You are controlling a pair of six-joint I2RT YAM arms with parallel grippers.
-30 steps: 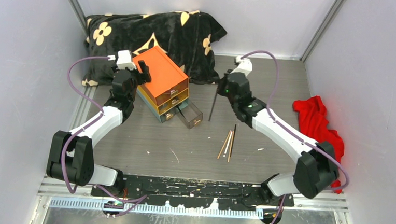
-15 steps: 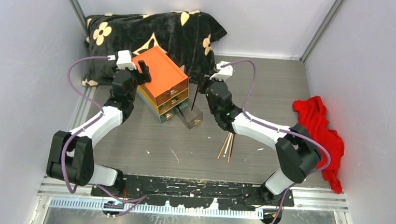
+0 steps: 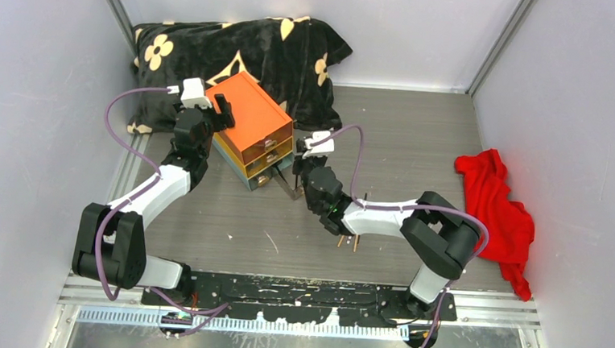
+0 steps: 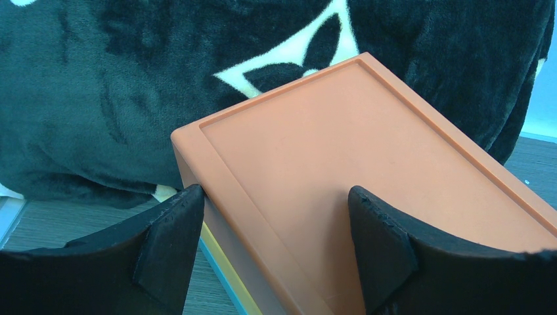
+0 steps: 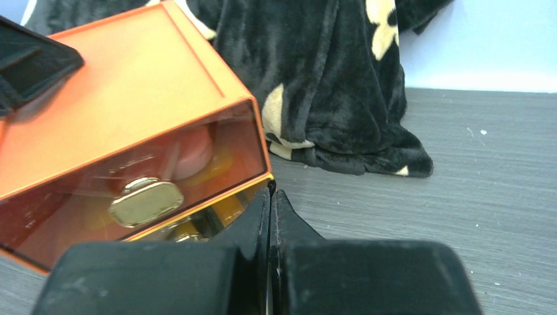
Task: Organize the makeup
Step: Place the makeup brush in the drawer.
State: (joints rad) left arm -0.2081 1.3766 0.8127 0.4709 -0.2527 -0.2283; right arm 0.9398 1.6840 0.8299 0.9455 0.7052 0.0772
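Step, as judged: loading brushes into the box.

The left fingers are spread wide, one against the box's side edge, the other on its lid. They brace it rather than clamp it.

The right fingers are pressed shut at the box front. Whether a brush is pinched, cannot tell.

The pink compact sits in the top drawer, just left of and beyond the right fingers.

The brushes lie on the tabletop to the right of the right fingers, partly under the right arm.

Next move probably calls for lining up with a drawer and a slow release.
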